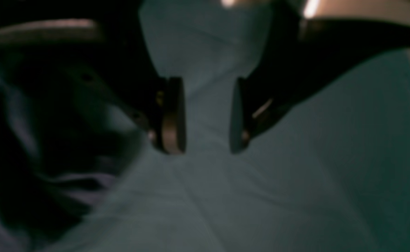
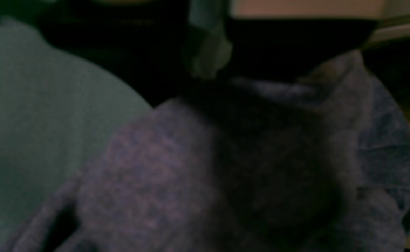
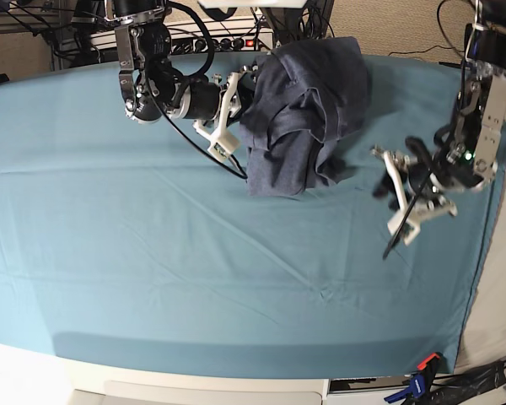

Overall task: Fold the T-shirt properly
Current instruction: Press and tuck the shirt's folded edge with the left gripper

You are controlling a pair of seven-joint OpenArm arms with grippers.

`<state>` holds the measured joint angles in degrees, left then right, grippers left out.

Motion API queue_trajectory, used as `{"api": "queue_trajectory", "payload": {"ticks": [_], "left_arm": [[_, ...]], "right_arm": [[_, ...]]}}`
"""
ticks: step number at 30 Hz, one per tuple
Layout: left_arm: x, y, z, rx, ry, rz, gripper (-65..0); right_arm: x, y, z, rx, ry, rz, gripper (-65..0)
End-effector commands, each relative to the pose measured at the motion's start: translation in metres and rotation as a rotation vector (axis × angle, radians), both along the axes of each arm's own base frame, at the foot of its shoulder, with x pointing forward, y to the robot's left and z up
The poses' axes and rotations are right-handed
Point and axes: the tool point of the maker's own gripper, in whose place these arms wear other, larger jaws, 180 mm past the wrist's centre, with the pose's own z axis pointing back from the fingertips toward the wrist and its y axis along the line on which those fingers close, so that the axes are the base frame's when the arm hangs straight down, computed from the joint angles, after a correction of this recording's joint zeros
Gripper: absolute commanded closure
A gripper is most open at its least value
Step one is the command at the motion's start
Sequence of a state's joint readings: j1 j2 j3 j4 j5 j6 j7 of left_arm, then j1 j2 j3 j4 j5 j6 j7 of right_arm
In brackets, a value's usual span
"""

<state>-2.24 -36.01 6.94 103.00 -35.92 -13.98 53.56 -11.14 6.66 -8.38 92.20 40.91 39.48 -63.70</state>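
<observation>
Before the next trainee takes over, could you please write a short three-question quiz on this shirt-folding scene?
1. True or false: the T-shirt lies spread flat.
2. Which gripper has open jaws with nothing between them? A) left gripper B) right gripper
3. Fill in: the table is covered by a ____ cloth.

Key:
1. False; it is bunched in a heap at the far side.
2. A; it hangs over bare cloth, apart from the shirt, while the right gripper is at the shirt's edge, shut on it.
3. Teal.
</observation>
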Motion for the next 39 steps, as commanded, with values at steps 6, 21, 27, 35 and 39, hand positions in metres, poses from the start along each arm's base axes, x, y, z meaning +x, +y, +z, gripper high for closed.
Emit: {"api": "queue_trajectory", "payload": {"ticks": [6, 21, 27, 35, 39], "left_arm": [[-0.032, -0.032, -0.011, -0.169, 0.078, -0.037, -23.4], [-0.036, -0.082, -0.002, -0.348, 0.084, -0.062, -23.4], [-0.039, -0.100, -0.001, -0.402, 0.087, -0.061, -23.4], [-0.041, -0.101, -0.021, -0.400, 0.117, -0.034, -23.4], [-0.041, -0.092, -0.042, -0.366, 0.148, -0.014, -24.0]], "right_arm": [[-0.006, -0.025, -0.023, -0.166, 0.039, 0.007, 0.0], [-0.005, -0.025, -0.022, -0.165, 0.038, 0.006, 0.0], [-0.005, -0.025, -0.022, -0.165, 0.038, 0.006, 0.0], [-0.006, -0.025, -0.022, -0.165, 0.038, 0.006, 0.0], [-0.006, -0.025, -0.022, -0.165, 0.038, 0.006, 0.0]]}}
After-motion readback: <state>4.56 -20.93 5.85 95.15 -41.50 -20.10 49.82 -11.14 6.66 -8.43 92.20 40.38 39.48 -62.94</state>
